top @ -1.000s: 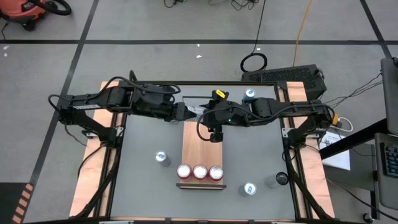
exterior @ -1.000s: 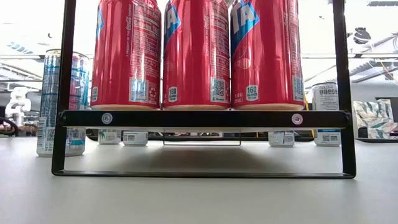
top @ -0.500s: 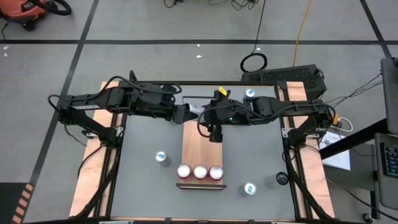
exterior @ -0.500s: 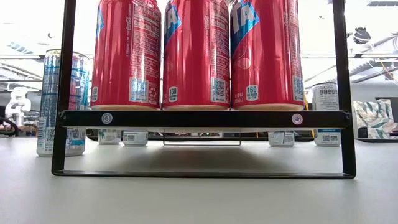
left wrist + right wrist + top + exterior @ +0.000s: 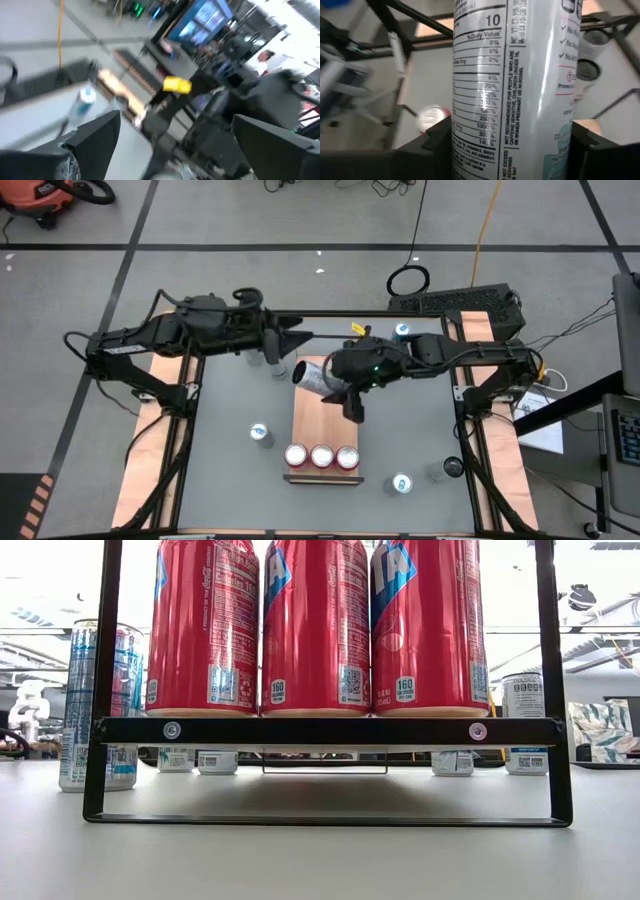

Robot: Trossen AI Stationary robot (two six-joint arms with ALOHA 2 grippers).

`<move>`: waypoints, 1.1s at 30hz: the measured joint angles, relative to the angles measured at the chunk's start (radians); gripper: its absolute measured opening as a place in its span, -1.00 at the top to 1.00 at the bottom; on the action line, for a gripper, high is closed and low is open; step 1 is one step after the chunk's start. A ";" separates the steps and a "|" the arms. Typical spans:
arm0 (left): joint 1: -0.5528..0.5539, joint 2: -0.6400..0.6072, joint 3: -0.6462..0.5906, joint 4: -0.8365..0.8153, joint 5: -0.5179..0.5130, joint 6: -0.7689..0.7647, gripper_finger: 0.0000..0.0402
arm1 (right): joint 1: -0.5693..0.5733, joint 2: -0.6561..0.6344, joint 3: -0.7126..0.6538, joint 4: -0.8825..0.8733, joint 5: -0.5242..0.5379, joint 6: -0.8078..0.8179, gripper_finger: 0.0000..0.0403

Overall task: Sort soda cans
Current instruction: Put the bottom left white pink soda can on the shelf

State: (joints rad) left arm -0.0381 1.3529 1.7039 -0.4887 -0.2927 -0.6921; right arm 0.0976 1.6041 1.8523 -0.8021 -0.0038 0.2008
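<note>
Three red soda cans stand upright in a row, touching side by side, at the near end of a wooden board that lies along the middle of the grey tabletop. In the low view the same red cans sit on a black metal rack, raised above the tabletop.

The right pincer hangs over the far end of the board, clamped on a silver-grey can that lies tilted on its side in the grip. The right wrist view shows this silver-grey can filling the space between the two dark fingers, its nutrition label readable.

The left pincer is near the far edge of the tabletop, just beside the held can, with its fingers spread wide apart and nothing between them.

One slim blue can stands upright on the tabletop left of the board, near the red row. Another blue can stands at the near right, with a dark-topped can just beside it. A third blue can stands at the far right edge, behind the right arm. In the low view the left blue can stands beside the rack and a silver-grey can shows behind its right post.
</note>
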 joint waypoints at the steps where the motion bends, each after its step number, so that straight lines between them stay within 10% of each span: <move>1: 0.000 -0.006 0.000 0.015 -0.001 0.031 -0.94 | -0.007 -0.010 0.000 0.000 -0.027 0.015 -0.08; 21: -0.001 -0.008 0.000 0.133 0.006 0.229 -0.94 | -0.129 -0.327 -0.107 0.063 -0.290 0.103 -0.08; 33: -0.001 0.013 -0.002 0.136 0.007 0.235 -0.94 | -0.129 -0.458 -0.669 0.960 -0.280 0.333 -0.08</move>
State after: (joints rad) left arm -0.0395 1.3660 1.7020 -0.3528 -0.2855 -0.4569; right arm -0.0315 1.1459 1.1837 0.1578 -0.2835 0.5342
